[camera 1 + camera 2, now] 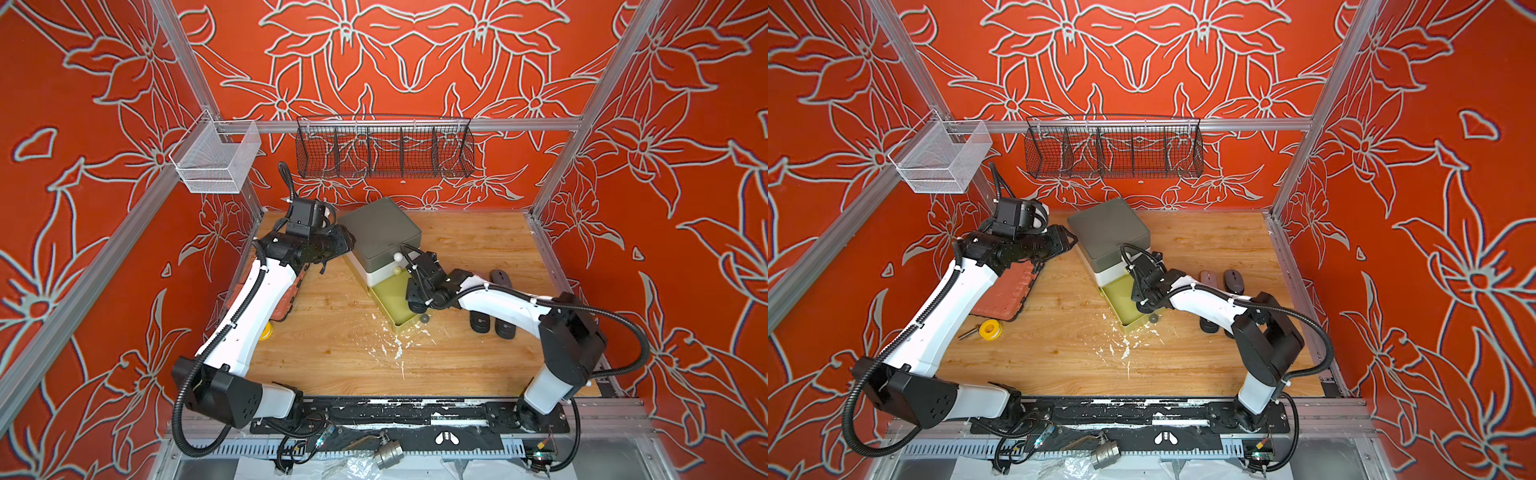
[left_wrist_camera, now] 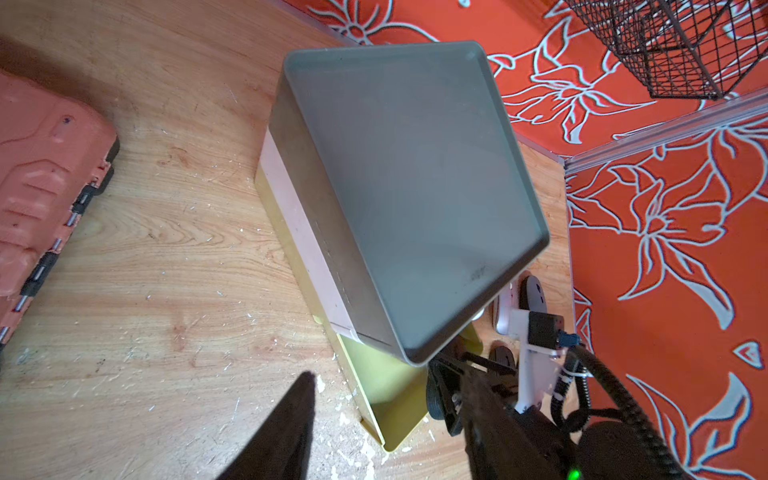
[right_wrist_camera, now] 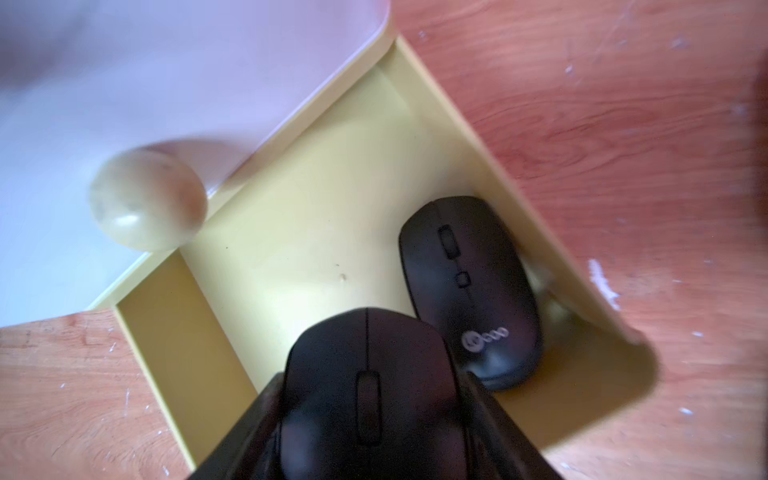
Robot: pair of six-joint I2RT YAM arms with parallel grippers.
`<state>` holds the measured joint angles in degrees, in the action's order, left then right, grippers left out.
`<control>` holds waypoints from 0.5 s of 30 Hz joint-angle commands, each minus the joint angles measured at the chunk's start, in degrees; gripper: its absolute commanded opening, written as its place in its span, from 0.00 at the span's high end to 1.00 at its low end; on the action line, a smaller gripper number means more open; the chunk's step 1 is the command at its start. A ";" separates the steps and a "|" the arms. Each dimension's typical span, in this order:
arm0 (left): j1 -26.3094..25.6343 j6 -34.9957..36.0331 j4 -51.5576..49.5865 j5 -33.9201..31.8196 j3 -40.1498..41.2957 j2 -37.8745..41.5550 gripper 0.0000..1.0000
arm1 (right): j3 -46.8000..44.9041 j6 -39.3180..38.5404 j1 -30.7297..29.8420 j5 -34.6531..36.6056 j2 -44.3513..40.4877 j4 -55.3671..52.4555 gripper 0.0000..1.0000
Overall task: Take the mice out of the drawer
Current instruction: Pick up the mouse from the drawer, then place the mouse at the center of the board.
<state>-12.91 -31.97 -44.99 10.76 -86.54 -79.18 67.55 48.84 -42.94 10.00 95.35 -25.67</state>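
Mice are split between the drawer and the desk, from what I get on my screens; the desk is wood flecked with white, and the grey-topped drawer unit stands slantwise near the middle of its back edge; a red case lies by the left edge, partly under my left arm; the unit's bottom drawer, yellow-green, stands open toward the front edge. My left hand sits just beside the unit's left side, fingers spread with nothing between them; whether it touches the unit I cannot tell. My right hand is over the open drawer, pinching a black mouse by its sides; whether that mouse rests on the drawer floor I cannot tell. A second black mouse, pale logo up, lies in the drawer against one side wall. Between the drawer and the desk's right edge lie a pink mouse and a dark grey mouse side by side; nearer the front are two black mice, partly hidden by my right arm. A pale round knob sticks out of the drawer front above.
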 commanded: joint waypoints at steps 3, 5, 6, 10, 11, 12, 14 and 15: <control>-0.92 1.72 -2.12 1.67 0.82 2.33 0.45 | -1.03 -2.92 2.95 -0.32 -4.59 -3.58 0.43; -1.73 2.07 -2.35 2.03 1.11 2.82 0.44 | -1.40 -4.57 4.81 -0.78 -6.02 -4.74 0.43; -2.21 2.24 -2.74 1.90 1.04 2.91 0.44 | -1.60 -5.69 5.75 -1.22 -6.59 -4.76 0.44; -5.49 2.93 -3.50 0.57 1.01 3.37 0.44 | -1.60 -11.03 11.20 -4.16 -7.53 -6.15 0.43; -6.49 2.96 -3.69 0.00 1.02 3.36 0.44 | -1.38 -12.44 12.45 -4.37 -7.06 -6.77 0.43; -7.38 2.81 -3.68 -0.48 1.02 3.33 0.43 | -0.89 -13.59 13.50 -4.31 -6.51 -7.41 0.43; -9.38 2.60 -3.61 -1.45 1.11 3.19 0.43 | 0.47 -16.74 15.64 -4.18 -4.90 -8.66 0.43; -10.14 2.55 -3.53 -1.85 1.20 3.06 0.43 | 0.94 -17.71 16.41 -3.85 -4.12 -8.99 0.43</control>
<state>-21.30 -29.82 -47.51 10.59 -86.15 -76.99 66.74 36.64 -28.18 6.50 89.47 -31.31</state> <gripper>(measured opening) 0.569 0.626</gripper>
